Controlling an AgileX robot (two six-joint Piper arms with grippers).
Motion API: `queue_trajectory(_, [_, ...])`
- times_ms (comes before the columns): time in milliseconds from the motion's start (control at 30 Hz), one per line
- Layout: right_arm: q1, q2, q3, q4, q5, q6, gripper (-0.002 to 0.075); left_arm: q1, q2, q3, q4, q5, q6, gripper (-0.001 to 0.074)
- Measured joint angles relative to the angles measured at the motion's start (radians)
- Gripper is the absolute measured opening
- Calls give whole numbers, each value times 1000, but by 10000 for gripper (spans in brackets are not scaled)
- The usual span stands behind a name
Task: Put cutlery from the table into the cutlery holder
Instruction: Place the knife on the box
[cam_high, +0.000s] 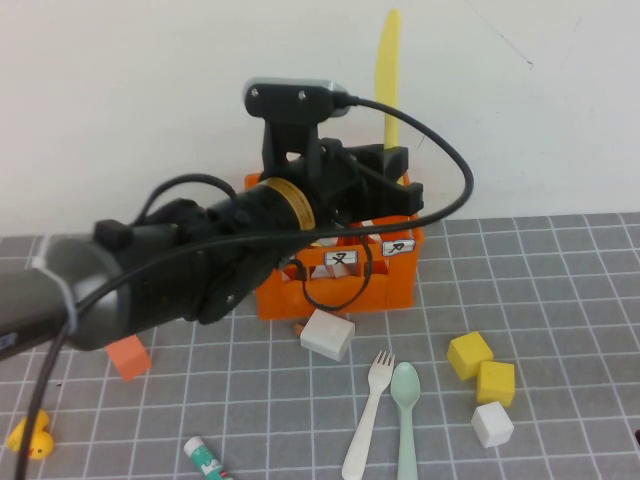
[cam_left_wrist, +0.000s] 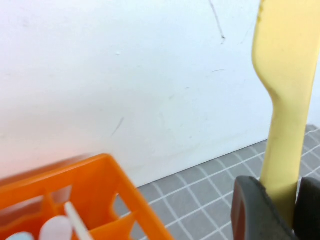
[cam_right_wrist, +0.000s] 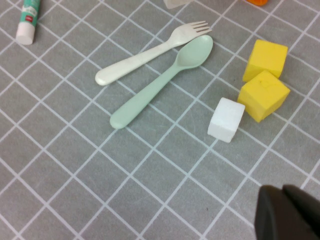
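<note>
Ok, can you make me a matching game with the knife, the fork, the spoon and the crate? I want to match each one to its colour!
Things:
1. knife, held upright by the left gripper above the crate
2. fork, lying on the table
3. spoon, beside the fork
4. crate

Colours:
A. mint green
B. orange
C. yellow
D. white

Pairs: 1-C, 2-D, 3-A, 4-B

The right gripper is shut, hovering over the table near the blocks.

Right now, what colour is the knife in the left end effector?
Pale yellow knife; clearest in the left wrist view.
</note>
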Motion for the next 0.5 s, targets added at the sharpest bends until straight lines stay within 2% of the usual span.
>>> queue_trajectory(200, [0,0,0,0,0,-15,-3,16,53,0,-22,-119,0,143])
queue_trajectory(500, [0,0,0,0,0,-22,-3,69,93,0,-70,-192,0,143])
